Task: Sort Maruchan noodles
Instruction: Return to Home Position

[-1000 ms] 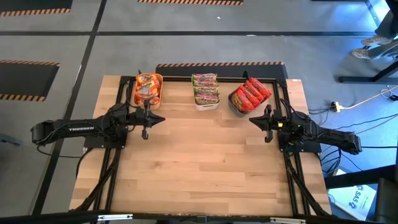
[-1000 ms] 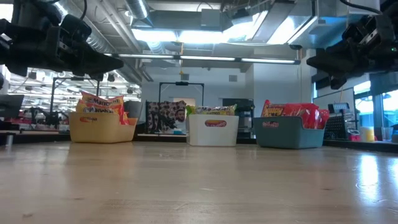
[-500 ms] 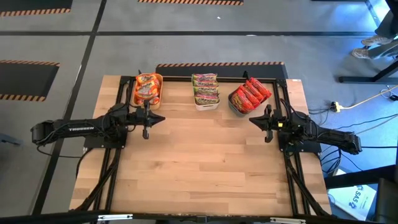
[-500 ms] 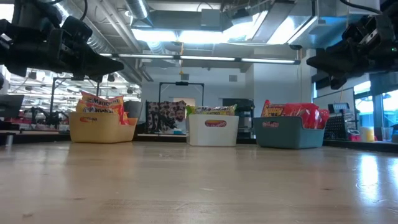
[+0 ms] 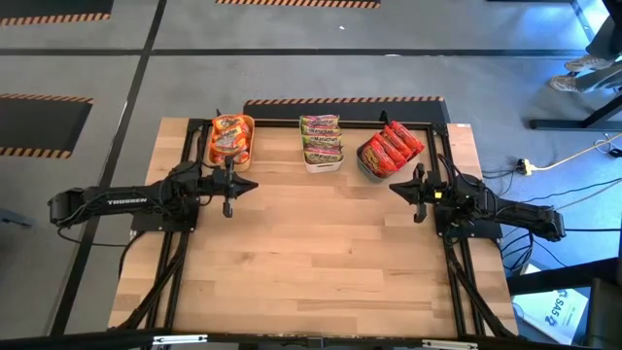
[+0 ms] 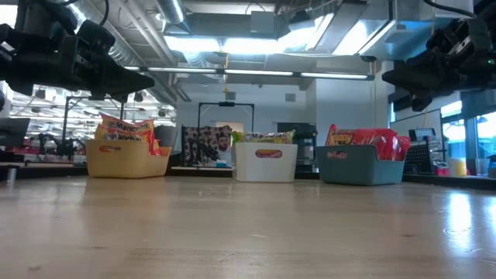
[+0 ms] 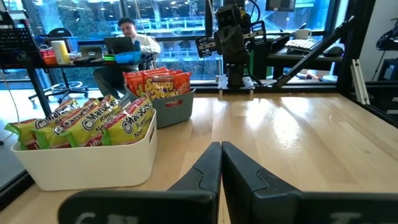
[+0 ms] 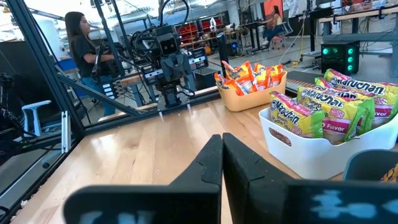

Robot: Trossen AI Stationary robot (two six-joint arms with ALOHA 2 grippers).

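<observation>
The Maruchan noodles lie sorted in three bins along the table's far edge: orange packets point(image 5: 230, 136) in the yellow bin point(image 5: 247, 146), green-pink packets point(image 5: 322, 139) in the white bin point(image 7: 93, 163), red packets point(image 5: 391, 148) in the dark grey bin point(image 6: 360, 167). My left gripper point(image 5: 252, 187) hovers shut above the table's left side, just near of the yellow bin. My right gripper point(image 5: 394, 188) hovers shut above the right side, near of the grey bin. Both point level toward the table's middle and hold nothing.
The wooden table top point(image 5: 321, 253) between and near of the arms is bare. Black frame rails point(image 5: 185, 262) run along its left and right sides. People sit and stand at desks in the room beyond the table.
</observation>
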